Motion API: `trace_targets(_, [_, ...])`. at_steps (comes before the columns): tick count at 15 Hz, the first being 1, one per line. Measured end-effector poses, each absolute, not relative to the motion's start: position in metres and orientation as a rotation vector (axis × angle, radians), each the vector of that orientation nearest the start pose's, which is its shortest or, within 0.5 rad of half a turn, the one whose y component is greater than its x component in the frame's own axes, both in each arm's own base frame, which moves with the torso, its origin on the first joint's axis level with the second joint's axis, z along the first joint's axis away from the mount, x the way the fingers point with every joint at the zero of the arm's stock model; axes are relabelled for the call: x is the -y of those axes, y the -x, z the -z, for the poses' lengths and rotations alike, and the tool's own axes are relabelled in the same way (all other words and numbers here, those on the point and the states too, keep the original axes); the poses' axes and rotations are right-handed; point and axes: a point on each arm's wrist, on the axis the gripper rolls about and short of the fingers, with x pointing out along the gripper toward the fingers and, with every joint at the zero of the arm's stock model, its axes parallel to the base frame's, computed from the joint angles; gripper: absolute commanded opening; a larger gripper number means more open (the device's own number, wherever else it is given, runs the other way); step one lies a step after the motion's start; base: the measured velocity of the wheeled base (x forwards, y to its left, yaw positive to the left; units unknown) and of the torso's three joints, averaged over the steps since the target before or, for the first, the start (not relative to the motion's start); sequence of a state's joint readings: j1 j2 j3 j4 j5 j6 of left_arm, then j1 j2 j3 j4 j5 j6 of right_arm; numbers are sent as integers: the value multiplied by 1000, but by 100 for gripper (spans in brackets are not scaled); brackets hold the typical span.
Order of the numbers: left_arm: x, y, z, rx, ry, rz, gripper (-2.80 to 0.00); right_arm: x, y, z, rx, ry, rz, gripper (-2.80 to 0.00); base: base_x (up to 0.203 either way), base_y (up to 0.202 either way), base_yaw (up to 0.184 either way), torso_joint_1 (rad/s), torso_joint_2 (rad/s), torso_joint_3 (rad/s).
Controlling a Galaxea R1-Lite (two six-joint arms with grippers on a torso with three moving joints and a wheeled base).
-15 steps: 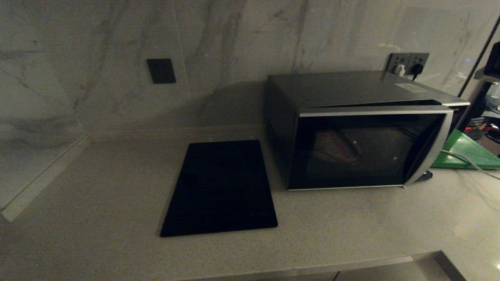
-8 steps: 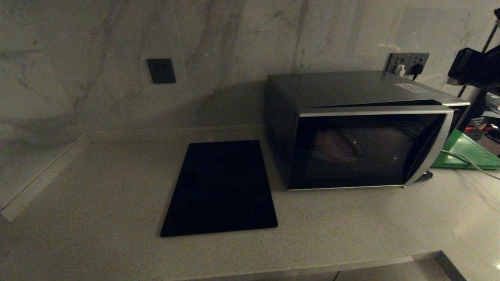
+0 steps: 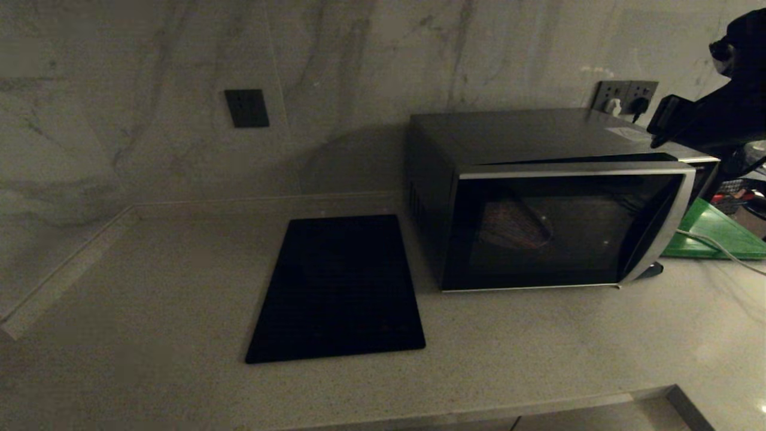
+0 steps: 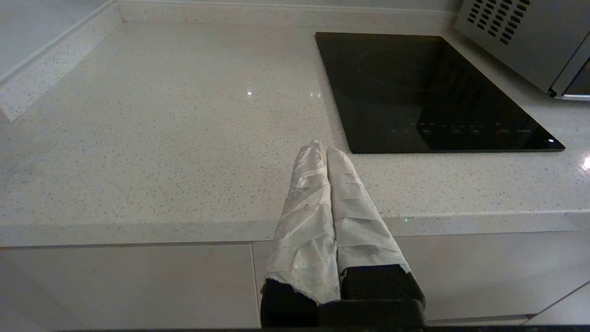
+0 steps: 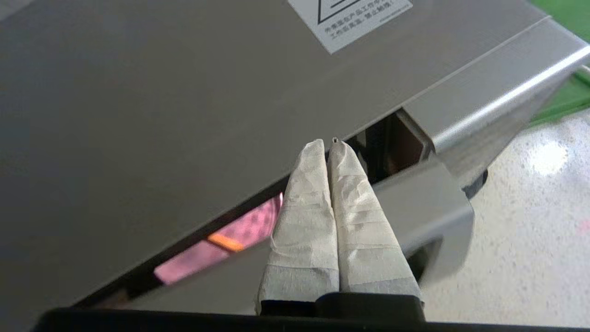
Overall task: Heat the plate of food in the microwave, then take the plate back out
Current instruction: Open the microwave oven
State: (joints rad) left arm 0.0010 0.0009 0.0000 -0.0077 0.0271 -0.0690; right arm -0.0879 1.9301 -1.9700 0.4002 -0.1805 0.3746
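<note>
Right gripper hanging over the microwave's top front edge, door cracked open.

Your right gripper [image 5: 326,144] sits above the microwave [image 3: 538,197], near its right end, with both wrapped fingers [image 5: 306,216] pressed together and nothing between them; the tips are right over the gap between the top panel and the door. The door is ajar, and through that gap you can see the plate [image 5: 216,242] inside the microwave with an orange stick on it. Your left gripper [image 4: 322,150] is parked well left of the microwave, out over the counter [image 4: 161,138] edge, fingers together too and empty. A black panel [image 3: 341,287] lies just left of the microwave, a green board [image 3: 715,230] just right of it, and a white cable runs across that board.
</note>
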Motion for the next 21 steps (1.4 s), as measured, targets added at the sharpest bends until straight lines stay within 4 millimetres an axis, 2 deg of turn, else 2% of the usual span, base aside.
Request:
trace_targets(6, [-1, 23, -76, 7, 70, -28, -280, 39, -381, -314, -337, -341, 375, -280, 0, 0, 0, 0, 0, 0])
trace_targets(12, [-1, 23, -76, 7, 70, -28, -280, 39, -377, -305, -376, -330, 407, -280, 0, 0, 0, 0, 0, 0])
trace_targets(16, [-1, 23, -76, 7, 70, -28, -280, 38, -365, -304, -417, -321, 416, -280, 0, 0, 0, 0, 0, 0])
trace_targets(21, [-1, 23, -76, 8, 70, -28, -280, 35, -335, -306, -500, -300, 421, -280, 0, 0, 0, 0, 0, 0])
